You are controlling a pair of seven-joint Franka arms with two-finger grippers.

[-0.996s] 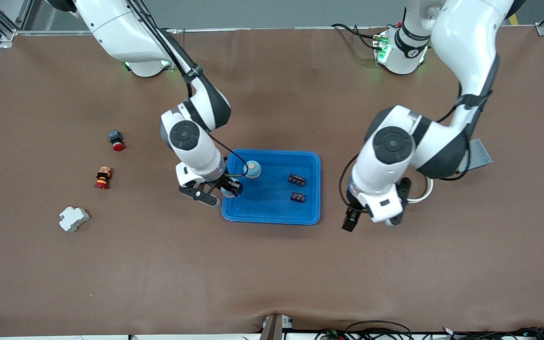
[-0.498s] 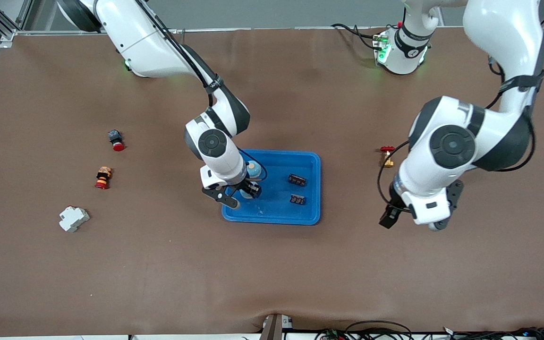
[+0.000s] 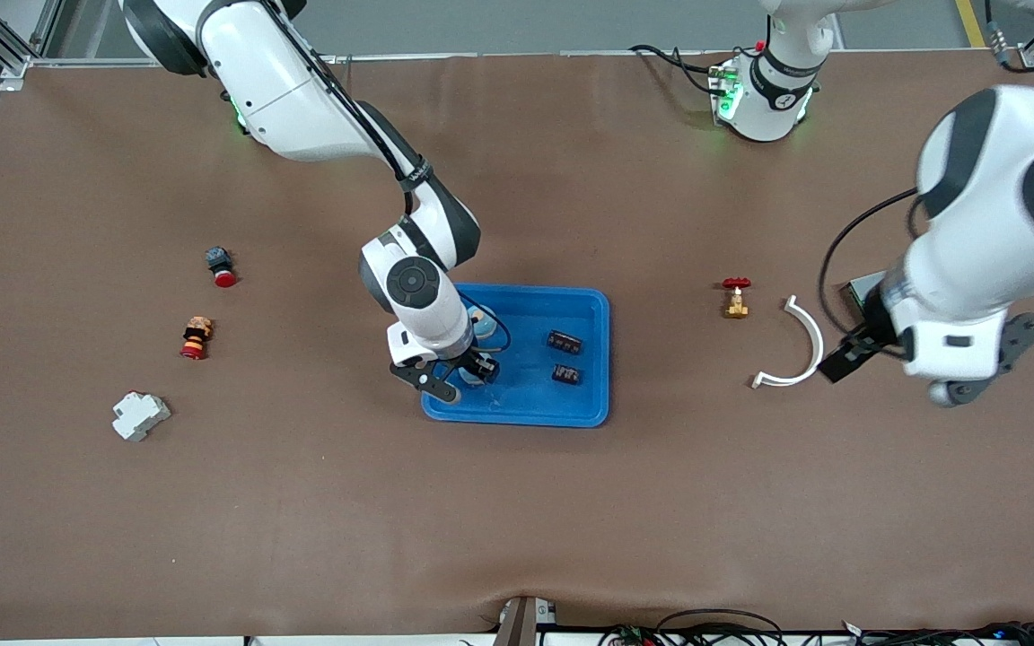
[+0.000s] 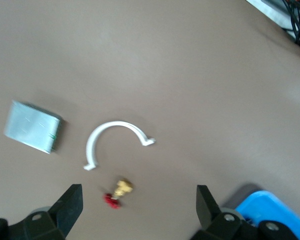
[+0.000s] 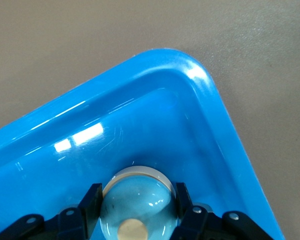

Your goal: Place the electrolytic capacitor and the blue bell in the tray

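The bright blue tray (image 3: 593, 359) lies mid-table. Two black electrolytic capacitors (image 3: 564, 341) (image 3: 566, 374) lie in it toward the left arm's end. A blue bell (image 3: 484, 321) stands in it, partly hidden by the right arm. My right gripper (image 3: 459, 372) is shut on a second blue bell (image 5: 137, 200), low inside the tray's corner (image 5: 190, 65) nearest the front camera at the right arm's end. My left gripper (image 3: 981, 361) is open and empty, high over the table at the left arm's end; its fingers (image 4: 70, 205) show in the left wrist view.
A white curved clip (image 3: 795, 345), a red-and-brass valve (image 3: 736, 299) and a grey metal box (image 3: 863, 289) lie toward the left arm's end. Two red-tipped buttons (image 3: 221, 266) (image 3: 197, 337) and a white block (image 3: 140, 415) lie toward the right arm's end.
My right gripper carried the bell from the tray's rim farther into the tray. My left arm swung away toward its end of the table, uncovering the valve and the clip.
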